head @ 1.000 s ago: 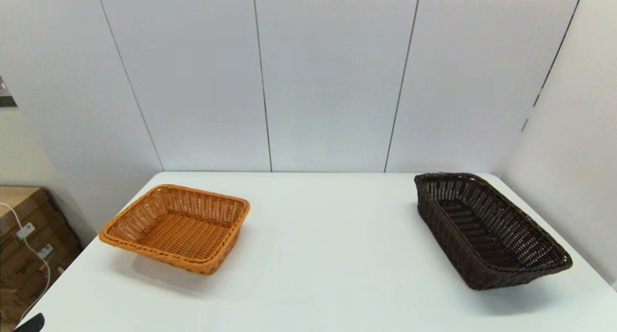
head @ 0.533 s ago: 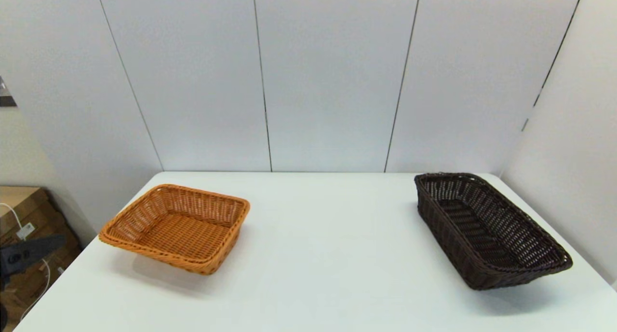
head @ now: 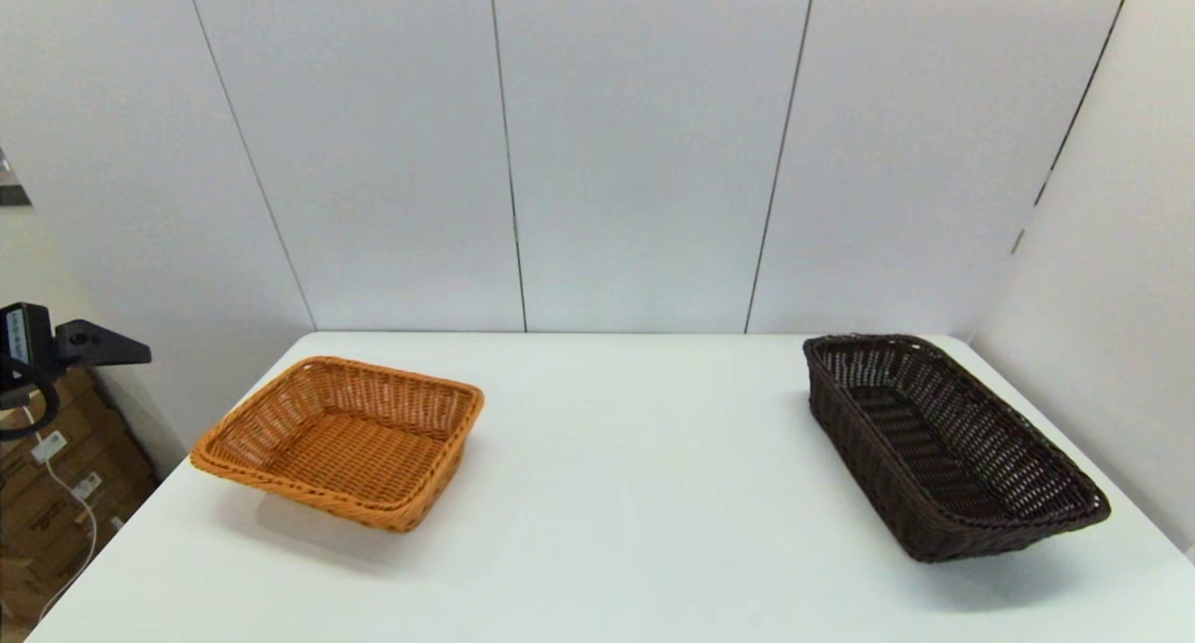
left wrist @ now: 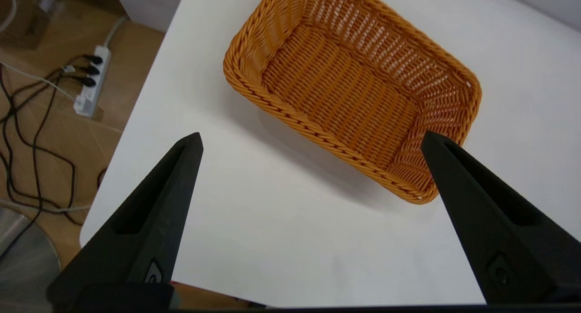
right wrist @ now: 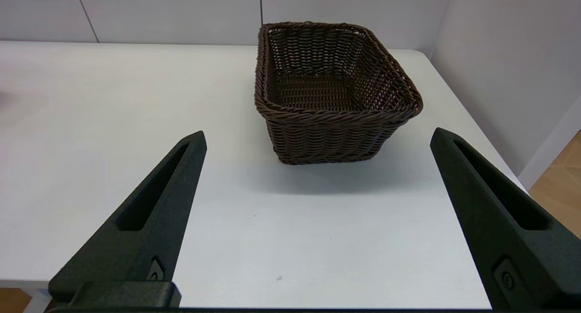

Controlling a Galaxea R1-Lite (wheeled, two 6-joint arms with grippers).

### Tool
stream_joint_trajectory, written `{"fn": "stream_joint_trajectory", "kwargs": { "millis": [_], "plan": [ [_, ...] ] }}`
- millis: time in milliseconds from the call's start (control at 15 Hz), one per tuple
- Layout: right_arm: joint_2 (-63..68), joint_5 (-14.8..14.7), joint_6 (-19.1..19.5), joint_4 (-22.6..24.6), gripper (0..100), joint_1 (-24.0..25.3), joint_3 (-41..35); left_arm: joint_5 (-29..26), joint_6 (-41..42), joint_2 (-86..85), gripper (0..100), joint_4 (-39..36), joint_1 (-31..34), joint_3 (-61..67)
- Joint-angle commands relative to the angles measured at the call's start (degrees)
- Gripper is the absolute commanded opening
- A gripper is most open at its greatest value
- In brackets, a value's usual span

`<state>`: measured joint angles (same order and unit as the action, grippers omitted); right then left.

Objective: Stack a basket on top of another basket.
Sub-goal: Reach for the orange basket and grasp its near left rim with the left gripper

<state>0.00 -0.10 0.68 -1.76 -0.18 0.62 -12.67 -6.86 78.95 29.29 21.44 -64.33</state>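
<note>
Dark brown basket (head: 948, 442) sits on the right side of the white table (head: 616, 494), close to the right edge, long axis running near to far, upright, nothing in it. Same spot as a second ago. Orange basket (head: 344, 438) sits on the left side of the table, upright, nothing in it, well apart from the dark one; also unmoved. The two baskets are not stacked.

Left gripper (left wrist: 311, 140) hovers above the near left part of the table, just short of the orange basket's near rim, fingers (left wrist: 154, 213) spread wide, gripping nothing. In the head view the left arm (head: 56, 349) shows at the far left edge, off the table side; it has risen since a second ago, when only a dark tip showed at the bottom left corner.

Right gripper (right wrist: 317, 138) is out of the head view; its wrist view shows it on the near side of the dark brown basket, fingers (right wrist: 150, 222) wide apart, touching nothing.

Power strip (left wrist: 91, 79) with cables lies on the floor left of the table.
</note>
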Motion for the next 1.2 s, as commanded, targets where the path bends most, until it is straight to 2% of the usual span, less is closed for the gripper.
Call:
{"fn": "stream_joint_trajectory", "kwargs": {
  "millis": [67, 467, 733, 933, 1200],
  "plan": [
    [0.09, 0.1, 0.02, 0.0, 100, 0.01, -0.01, -4.47, 8.36, 12.37, 100, 10.26, 2.81, -11.26],
    [0.09, 0.01, 0.02, 0.0, 100, 0.01, -0.01, -4.82, 19.43, 25.03, 100, 26.25, 6.15, -30.33],
    [0.09, 0.01, 0.02, 0.0, 100, 0.01, -0.01, -5.0, 21.8, 36.63, 100, 33.37, 8.0, -43.16],
    [0.09, 0.1, -0.07, 0.09, 100, 0.01, -0.01, -5.53, 25.58, 42.25, 100, 33.9, 7.74, -48.17],
    [0.09, 0.01, -0.07, 0.09, 100, 0.01, -0.01, -5.09, 28.92, 45.77, 100, 29.77, 3.96, -48.61]
  ]
}}
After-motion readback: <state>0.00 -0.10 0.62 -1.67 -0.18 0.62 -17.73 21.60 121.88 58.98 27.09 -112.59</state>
